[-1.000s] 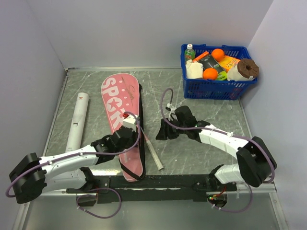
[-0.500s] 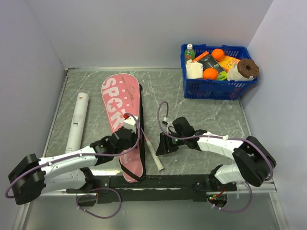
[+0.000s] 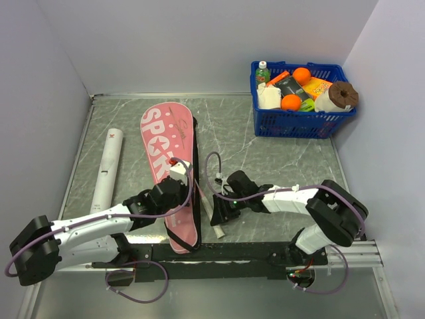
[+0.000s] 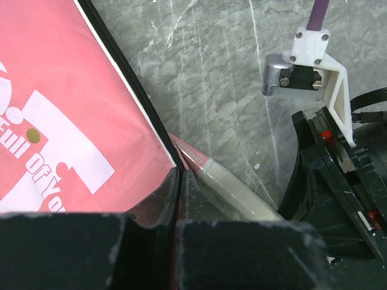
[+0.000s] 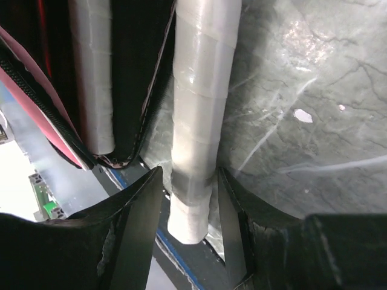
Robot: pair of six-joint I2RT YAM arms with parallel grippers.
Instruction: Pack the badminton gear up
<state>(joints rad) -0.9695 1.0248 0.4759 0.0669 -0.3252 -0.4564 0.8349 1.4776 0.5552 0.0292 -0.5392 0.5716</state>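
The pink racket-shaped bag [image 3: 167, 149] lies flat left of centre, its zipped edge [image 4: 130, 84] black. My left gripper [image 3: 174, 189] is shut on that edge near the bag's narrow end [image 4: 179, 181]. One racket's pale handle [image 3: 215, 218] sticks out beside the bag [image 4: 239, 198]. My right gripper [image 3: 222, 214] is open, with a jaw either side of the handle's end [image 5: 195, 139] and small gaps on both sides. A second pale handle [image 5: 92, 78] lies inside the bag's opening. The white tube [image 3: 108, 165] lies at the left. The shuttlecock is out of view.
A blue plastic basket [image 3: 300, 123] of groceries stands at the back right. The black base rail [image 3: 219, 251] runs along the near edge, just below the handle's end. Grey walls close in the left, back and right sides.
My right gripper has moved left and nearer, from the table's middle down over the end of the racket handle. My left gripper has stayed on the bag's edge.
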